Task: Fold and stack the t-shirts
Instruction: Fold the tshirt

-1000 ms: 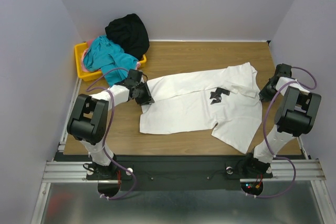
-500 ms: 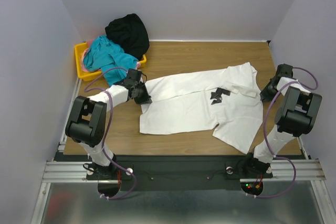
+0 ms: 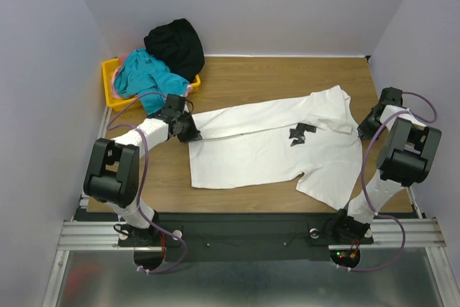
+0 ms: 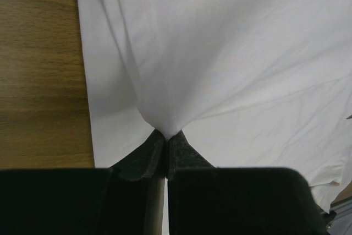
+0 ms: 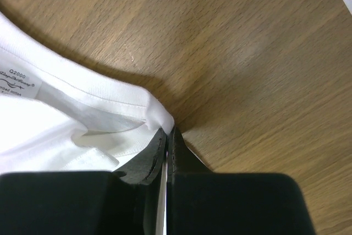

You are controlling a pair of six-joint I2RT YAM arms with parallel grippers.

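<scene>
shifted left: left hand (image 3: 188, 133) | pinches white t-shirt (image 3: 266, 147) edge | right hand (image 5: 168, 131) pinches collar (image 5: 99, 83)

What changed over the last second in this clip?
The left tool, shut on the white t-shirt, drew its edge leftward toward the yellow bin, stretching the cloth flatter. The right tool stayed clamped by the collar; the bin did not move.

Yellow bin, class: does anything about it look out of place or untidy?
Yes. The yellow bin is overfilled: a black garment is heaped above its rim, and a teal garment spills over its near edge.
</scene>
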